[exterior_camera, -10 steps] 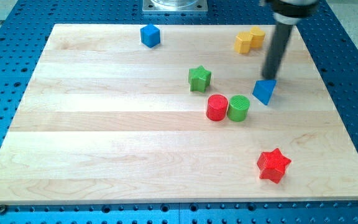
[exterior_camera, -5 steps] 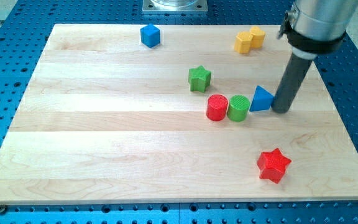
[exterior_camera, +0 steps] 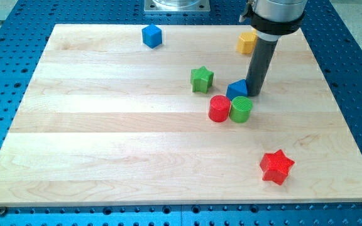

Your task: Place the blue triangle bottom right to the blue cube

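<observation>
The blue triangle lies just above the red cylinder and the green cylinder, near the board's middle right. My tip touches the triangle's right side. The blue cube sits far off at the view's top, left of centre. The triangle is well below and to the right of the cube.
A green star stands left of the triangle. A yellow block at the top right is partly hidden behind my rod. A red star lies at the bottom right. The wooden board rests on a blue perforated table.
My tip swung round to the triangle's right side, then pushed it left and upward; the triangle now sits above the two cylinders instead of right of them.
</observation>
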